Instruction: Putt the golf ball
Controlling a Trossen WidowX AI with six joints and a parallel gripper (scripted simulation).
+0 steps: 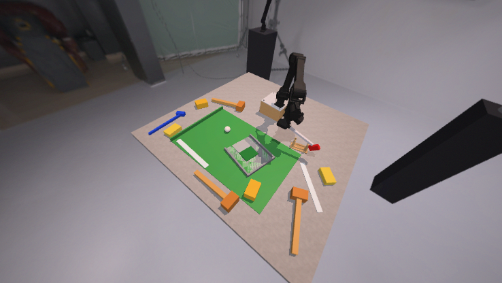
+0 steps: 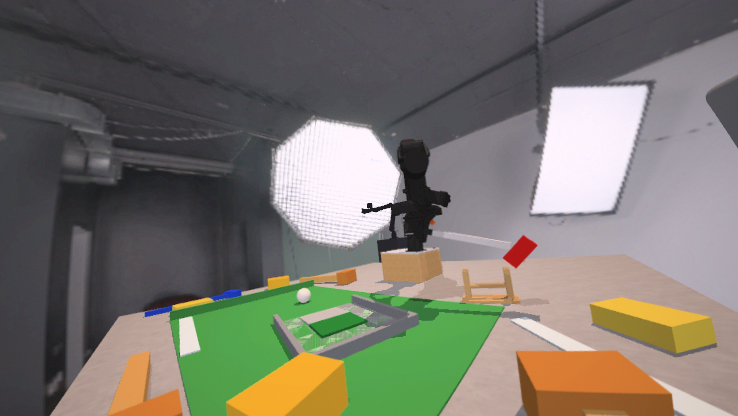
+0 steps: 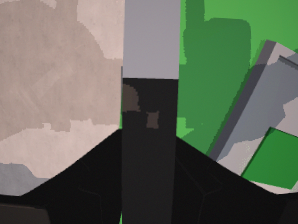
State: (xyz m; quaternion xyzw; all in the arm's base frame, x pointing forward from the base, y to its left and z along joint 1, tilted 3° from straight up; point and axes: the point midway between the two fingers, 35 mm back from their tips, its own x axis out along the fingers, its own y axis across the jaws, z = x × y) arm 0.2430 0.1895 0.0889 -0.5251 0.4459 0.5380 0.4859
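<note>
My gripper (image 1: 288,121) (image 3: 141,139) is shut on the dark grip of the red putter, seen by its red head (image 1: 314,147) (image 2: 519,251) and pale shaft (image 1: 303,136) (image 2: 470,237) (image 3: 151,40). The putter is held up off the table, its head beyond the wooden stand (image 1: 306,148) (image 2: 509,286). The fingertips are small and dark in the top and exterior views. The white golf ball (image 1: 227,129) (image 2: 303,295) lies on the green mat (image 1: 203,131) (image 2: 227,356). The raised green (image 1: 248,153) (image 2: 338,325) (image 3: 275,160) sits inside the grey-walled ramp frame (image 1: 236,161) (image 2: 377,340).
Orange mallets (image 1: 229,201) (image 1: 298,194) (image 1: 240,106), yellow blocks (image 1: 327,175) (image 2: 635,322) and a blue club (image 1: 164,124) lie around the mat. An orange-yellow block (image 1: 252,190) (image 2: 294,384) sits at the mat's near edge. White strips (image 1: 192,153) (image 1: 311,188) lie at two sides.
</note>
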